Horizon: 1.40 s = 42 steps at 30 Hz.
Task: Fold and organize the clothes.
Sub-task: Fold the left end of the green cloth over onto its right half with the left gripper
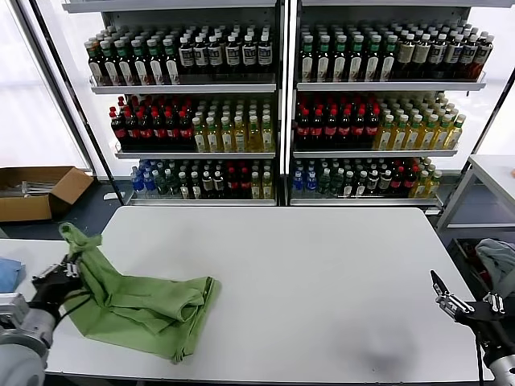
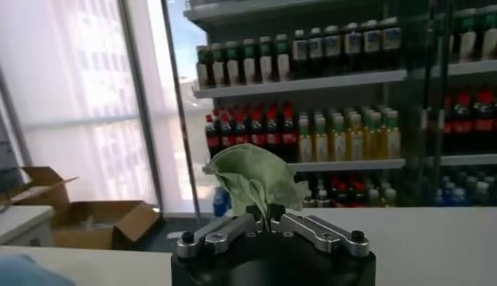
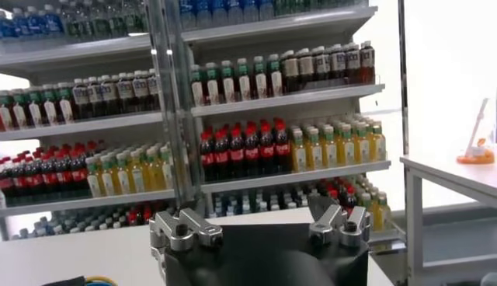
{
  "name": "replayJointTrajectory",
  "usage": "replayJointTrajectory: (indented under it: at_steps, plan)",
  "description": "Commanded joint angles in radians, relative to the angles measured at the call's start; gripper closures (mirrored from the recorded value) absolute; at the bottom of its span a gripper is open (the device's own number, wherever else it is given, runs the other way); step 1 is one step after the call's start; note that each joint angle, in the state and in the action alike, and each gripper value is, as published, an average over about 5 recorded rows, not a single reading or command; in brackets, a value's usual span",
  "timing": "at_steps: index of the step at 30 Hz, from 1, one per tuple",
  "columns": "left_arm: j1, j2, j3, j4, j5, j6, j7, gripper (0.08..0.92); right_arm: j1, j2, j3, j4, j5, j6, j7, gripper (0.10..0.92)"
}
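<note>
Left gripper [image 1: 71,269]: clenched on a raised corner of the light green soft-fabric polo shirt [image 1: 145,310].
Shirt lie: long axis trails from left gripper toward table centre.
Right gripper [image 1: 441,291]: released, well apart.

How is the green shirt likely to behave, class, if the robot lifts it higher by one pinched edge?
The green shirt probably stays floppy: it peaks at the left gripper and sags in crumpled folds. It looks light. Its trailing end would likely drag across the white table.
</note>
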Motion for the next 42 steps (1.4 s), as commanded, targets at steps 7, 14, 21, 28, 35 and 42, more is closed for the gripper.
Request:
replayJointTrajectory:
  at_steps: [7, 14, 21, 28, 35, 42]
  plan:
    - [-0.01, -0.23, 0.369, 0.023, 0.209, 0.002, 0.055, 0.901, -0.005, 0.007, -0.001, 0.0, -0.004, -0.003, 0.0, 0.203]
    - [-0.017, -0.27, 0.441, 0.051, 0.251, 0.012, 0.102, 0.901, 0.0, 0.008, -0.004, -0.008, -0.009, -0.006, 0.0, 0.203]
    - [0.018, -0.273, 0.488, 0.052, 0.311, 0.017, 0.151, 0.866, 0.007, 0.014, -0.008, -0.007, -0.013, -0.009, -0.002, 0.203]
    - [0.029, -0.274, 0.478, 0.031, 0.327, 0.017, 0.156, 0.671, 0.003, 0.018, -0.004, -0.002, -0.013, -0.009, -0.003, 0.203]
    - [0.055, -0.222, 0.339, -0.124, 0.232, 0.04, 0.154, 0.472, 0.002, 0.018, 0.007, -0.002, -0.008, -0.007, -0.003, 0.203]
    - [0.018, -0.085, -0.008, -0.113, 0.01, 0.115, 0.145, 0.273, 0.007, 0.022, -0.002, -0.004, -0.009, -0.006, -0.003, 0.203]
